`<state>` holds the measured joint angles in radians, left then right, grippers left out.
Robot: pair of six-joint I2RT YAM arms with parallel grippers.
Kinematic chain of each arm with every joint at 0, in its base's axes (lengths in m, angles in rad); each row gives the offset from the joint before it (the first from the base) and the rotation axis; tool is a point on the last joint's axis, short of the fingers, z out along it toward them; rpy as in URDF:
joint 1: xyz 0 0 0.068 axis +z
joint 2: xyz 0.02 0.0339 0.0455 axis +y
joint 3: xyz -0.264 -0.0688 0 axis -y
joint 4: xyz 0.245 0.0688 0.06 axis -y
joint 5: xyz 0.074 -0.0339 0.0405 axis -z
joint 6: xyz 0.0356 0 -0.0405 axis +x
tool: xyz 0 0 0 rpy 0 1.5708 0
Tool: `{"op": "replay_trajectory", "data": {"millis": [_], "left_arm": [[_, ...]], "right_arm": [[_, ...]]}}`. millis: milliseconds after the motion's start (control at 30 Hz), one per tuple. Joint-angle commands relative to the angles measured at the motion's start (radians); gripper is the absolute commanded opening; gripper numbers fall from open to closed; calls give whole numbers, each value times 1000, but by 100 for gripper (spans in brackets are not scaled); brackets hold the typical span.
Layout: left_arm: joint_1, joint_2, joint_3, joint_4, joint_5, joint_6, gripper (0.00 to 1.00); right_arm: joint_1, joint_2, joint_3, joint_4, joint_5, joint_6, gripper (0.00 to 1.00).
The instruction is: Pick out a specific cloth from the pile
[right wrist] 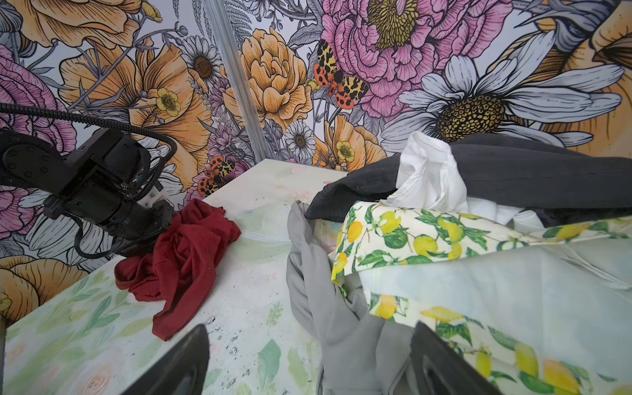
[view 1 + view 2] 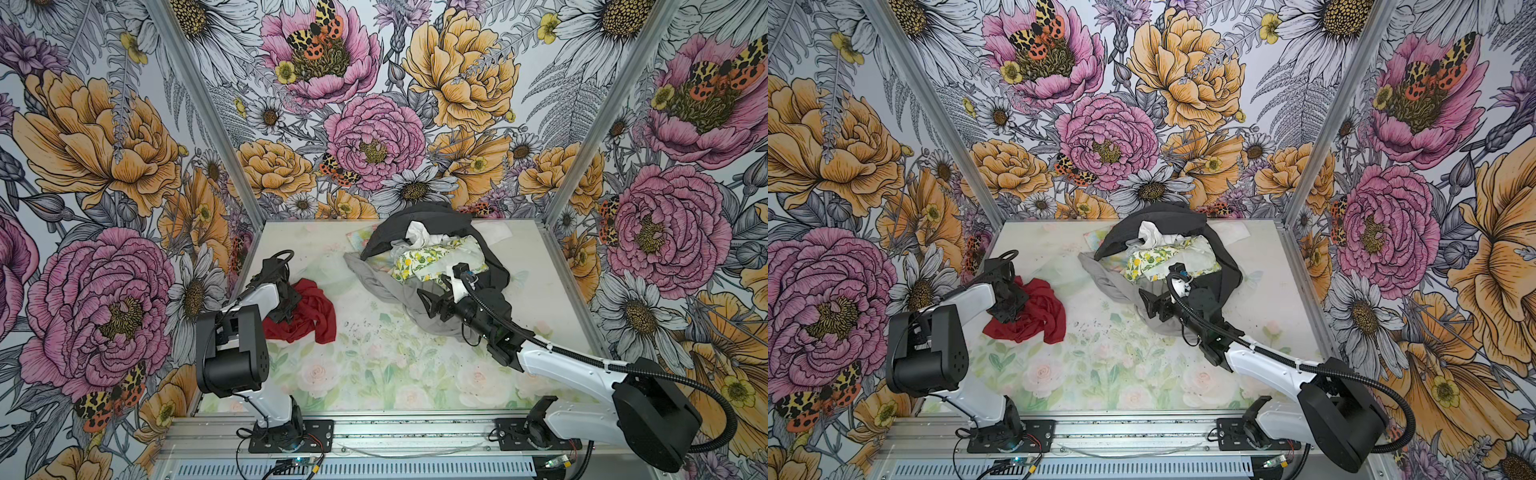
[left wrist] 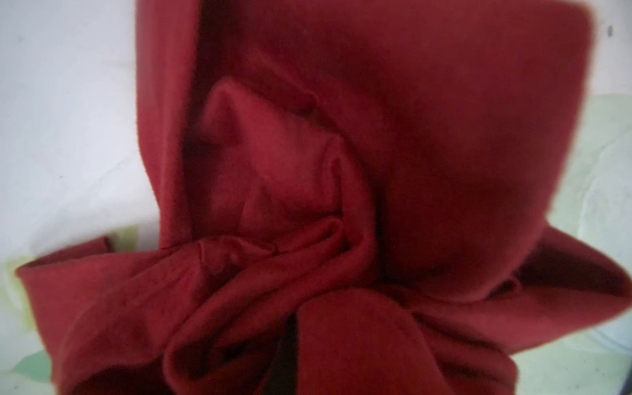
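Deep-red cloth, plain, crumpled, softly folded.

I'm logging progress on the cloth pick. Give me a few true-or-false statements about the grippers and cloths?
The red cloth is apart from the grey garment. True.
The left gripper is open and empty. False: it is shut on the red cloth.
The right gripper holds the lemon-print cloth. False: it is open and empty, above the grey garment.
The dark charcoal garment is part of the pile. True.
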<state>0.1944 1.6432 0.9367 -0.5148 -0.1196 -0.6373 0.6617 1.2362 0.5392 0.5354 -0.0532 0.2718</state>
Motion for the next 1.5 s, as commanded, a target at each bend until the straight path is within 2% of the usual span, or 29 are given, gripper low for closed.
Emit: {"op": "replay_trajectory", "data": {"millis": [0,167,233,333,400,600,800,1000,1167,1300,1467], "left_arm": [[46,-20,-28,-14,-51,-18,0],[44,-78,-27,-16,-52,-16,2],[36,-120,-25,-23,-59,-8,18],[19,-172,-22,-47,-64,6,47],[13,-195,-18,-69,-56,8,60],[-11,-266,-28,-119,21,25,81],[-48,-380,-28,-143,12,71,99],[-130,-452,49,-138,-23,196,99],[-244,-457,164,-98,-45,377,99],[-282,-462,185,38,-36,468,99],[-268,-477,89,255,52,536,99]], "right_arm": [[4,-2,10,33,-8,11,92],[4,-16,2,20,-3,9,92],[4,-23,-1,18,1,9,92],[4,-26,1,13,4,8,92],[4,-28,7,5,5,9,92],[5,-32,27,-12,-1,12,92],[6,-24,50,-32,-6,8,92],[6,-39,80,-111,7,-21,93],[-19,-119,94,-198,117,-79,98],[-79,-148,143,-296,172,-112,99],[-183,-195,137,-345,228,-157,99]]}}
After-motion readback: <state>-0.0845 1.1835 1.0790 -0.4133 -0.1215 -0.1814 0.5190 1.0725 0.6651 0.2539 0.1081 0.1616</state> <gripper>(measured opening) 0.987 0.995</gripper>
